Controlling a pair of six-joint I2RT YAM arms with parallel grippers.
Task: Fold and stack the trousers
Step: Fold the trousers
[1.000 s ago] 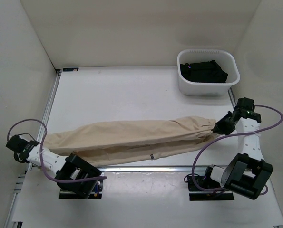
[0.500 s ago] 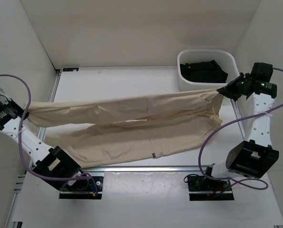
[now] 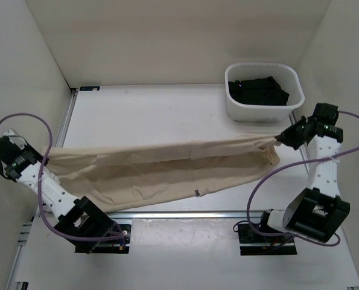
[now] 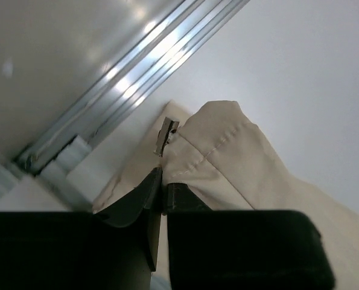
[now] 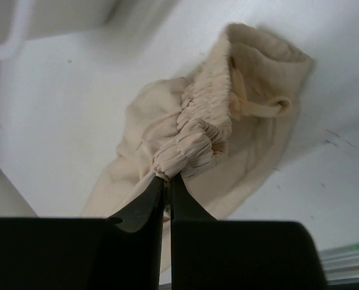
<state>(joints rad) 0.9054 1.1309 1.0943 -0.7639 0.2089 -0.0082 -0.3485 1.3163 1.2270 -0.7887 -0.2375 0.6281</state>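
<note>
Top external view: no readable writing. A small dark tag [image 3: 196,193] sits on the lower edge of the trousers [image 3: 167,169]; its print is too small to read. The left wrist view shows a grey tab [image 4: 166,134] by the hem, also illegible.

Trousers: plain light beige, soft and wrinkled, stretched across the table [image 3: 149,115] from 9 o'clock to 3 o'clock. The top edge is taut and the lower folds sag toward 6 o'clock.

Left pincer [image 3: 45,158] [image 4: 163,187]: pressed together on the stitched leg hem.
Right pincer [image 3: 282,139] [image 5: 166,181]: pinching the gathered elastic waistband [image 5: 197,130]; the drawstring [image 5: 257,107] is loose beside it.

Surface: white table with an aluminium rail [image 3: 185,212] along the 6 o'clock edge. A white bin [image 3: 260,115] at 1 o'clock holds dark clothing [image 3: 257,90]. Off-white walls [image 3: 167,36] enclose the cell.
</note>
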